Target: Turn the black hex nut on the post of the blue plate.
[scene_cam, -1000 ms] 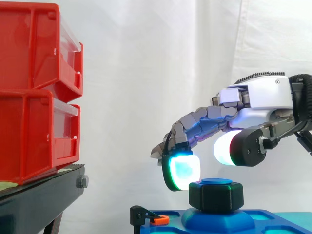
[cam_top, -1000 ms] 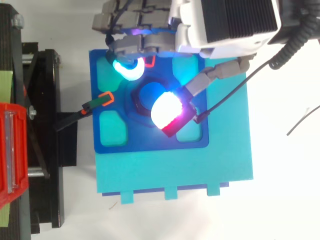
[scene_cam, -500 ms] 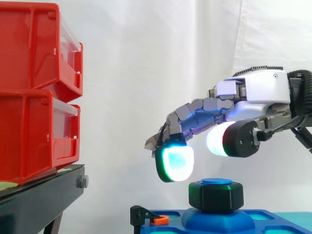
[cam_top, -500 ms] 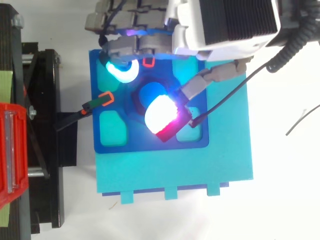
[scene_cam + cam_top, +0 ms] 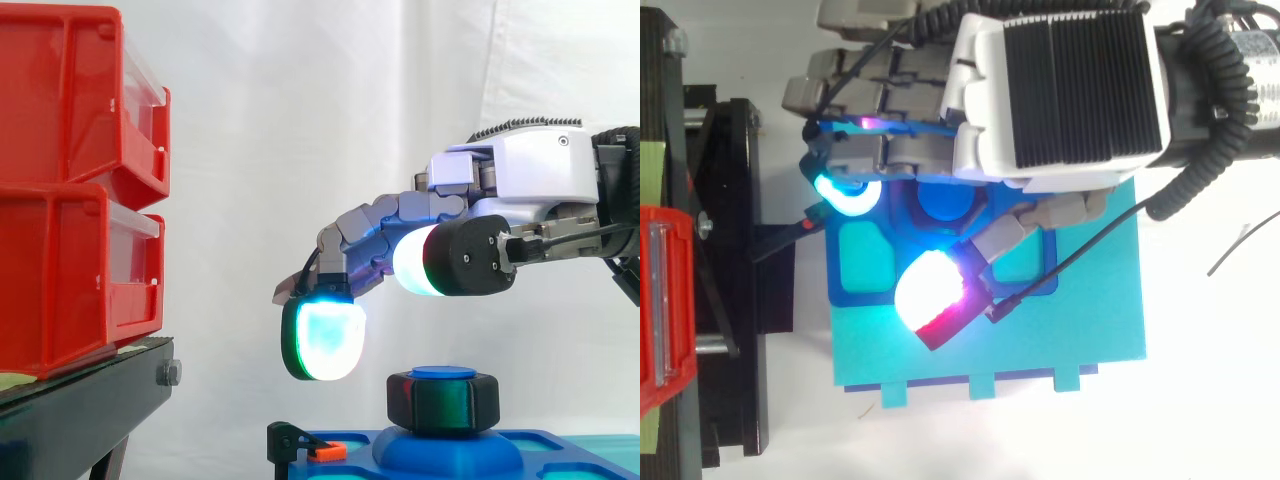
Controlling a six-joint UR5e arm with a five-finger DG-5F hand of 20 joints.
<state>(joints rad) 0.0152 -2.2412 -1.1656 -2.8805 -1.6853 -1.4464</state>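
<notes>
The fingers [image 5: 322, 340] are hanging loosely spread and grasping nothing, their glowing pads hovering clear above the black hex nut [image 5: 443, 402], which is sitting on the post [image 5: 943, 200] of the blue plate [image 5: 560, 445]. The hand [image 5: 530, 175] is reaching in level from the right. The side view is showing the gap above the nut; from above, the hand is covering much of the plate.

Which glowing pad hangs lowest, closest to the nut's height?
The cyan-white pad with the green rim, hanging beside the black hex nut without touching it. The white pad with the red band sits clearly higher.
</notes>
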